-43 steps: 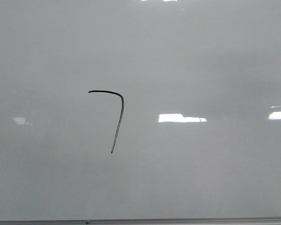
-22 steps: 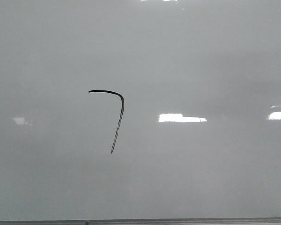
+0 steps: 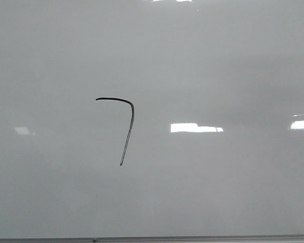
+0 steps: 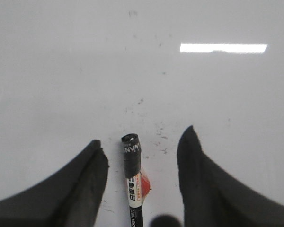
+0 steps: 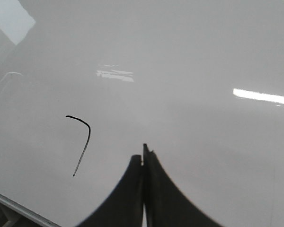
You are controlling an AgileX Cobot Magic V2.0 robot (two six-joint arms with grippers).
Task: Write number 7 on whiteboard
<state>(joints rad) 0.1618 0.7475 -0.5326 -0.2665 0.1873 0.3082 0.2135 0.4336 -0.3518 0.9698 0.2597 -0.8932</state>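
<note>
The number 7 [image 3: 128, 132] is a thin black line on the whiteboard [image 3: 218, 192], left of centre in the front view. Neither gripper shows in that view. In the left wrist view my left gripper [image 4: 143, 136] is open, its dark fingers wide apart over the board. A black marker [image 4: 131, 161] with a white and red label lies on the board between them, touching neither finger. My right gripper [image 5: 143, 152] is shut on nothing, hovering over bare board to the right of the number 7 [image 5: 84, 150].
The board's thin dark frame edge [image 3: 192, 237] runs along the near side and also shows as a frame edge [image 5: 19, 207] in the right wrist view. Bright light glares [image 3: 195, 128] lie on the glossy surface. Faint old ink specks [image 4: 158, 130] dot the board near the marker.
</note>
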